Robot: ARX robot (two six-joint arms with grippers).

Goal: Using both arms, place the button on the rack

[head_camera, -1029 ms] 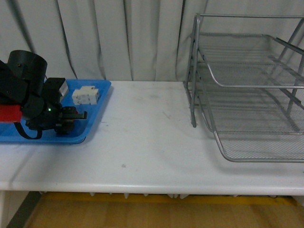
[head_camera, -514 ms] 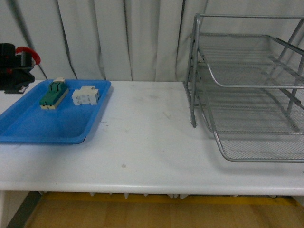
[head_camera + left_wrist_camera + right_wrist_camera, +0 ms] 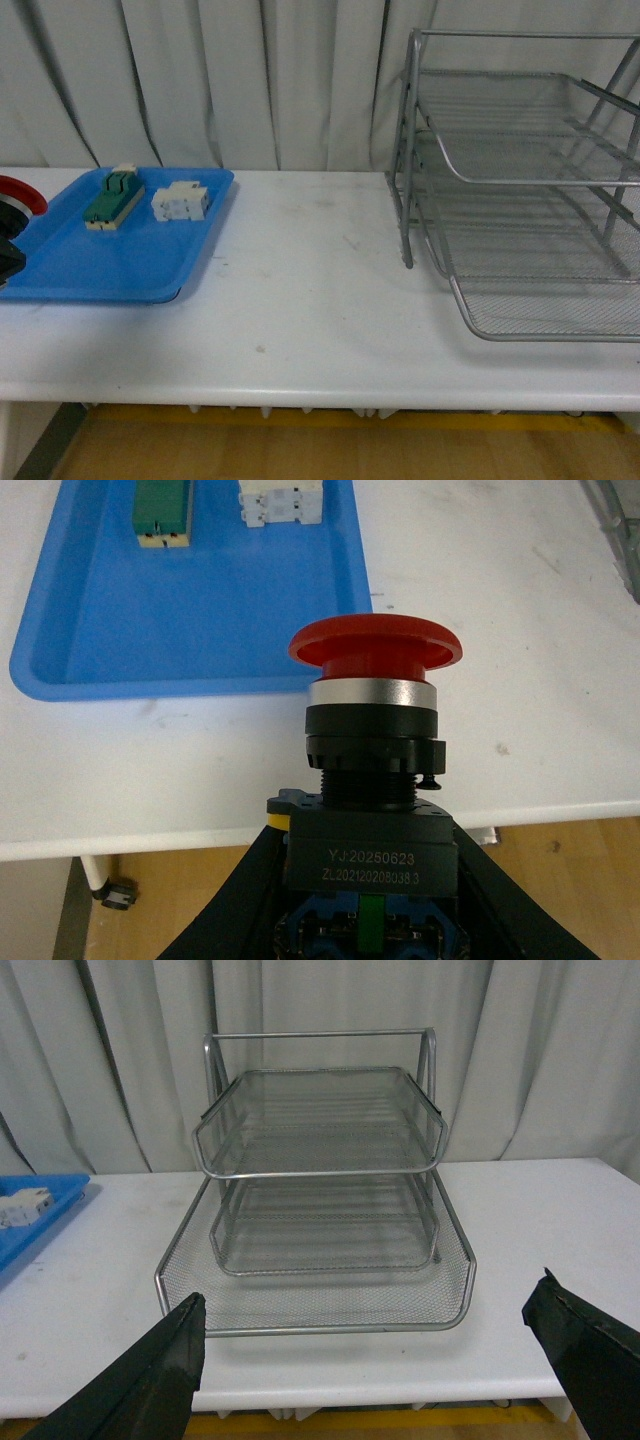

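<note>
The button point(image 3: 372, 710) has a round red cap, a silver ring and a black body with printed numbers. My left gripper point(image 3: 368, 885) is shut on its body, cap pointing away from the wrist, held over the table's front edge. The front view shows its red cap point(image 3: 18, 195) and silver ring, with black below, at the far left edge. The silver three-tier mesh rack point(image 3: 520, 180) stands at the right of the table. My right gripper point(image 3: 370, 1360) is open and empty, facing the front of the rack point(image 3: 320, 1160) from a little way off; it does not show in the front view.
A blue tray point(image 3: 120, 250) lies at the left with a green-and-cream switch block point(image 3: 112, 198) and a white component point(image 3: 180, 201) at its far end. Bare white table point(image 3: 310, 270) lies between tray and rack. Grey curtains hang behind.
My left arm has lifted off the blue tray with the button and pulled back to the left edge of the front view. The green-and-cream block is now uncovered.
</note>
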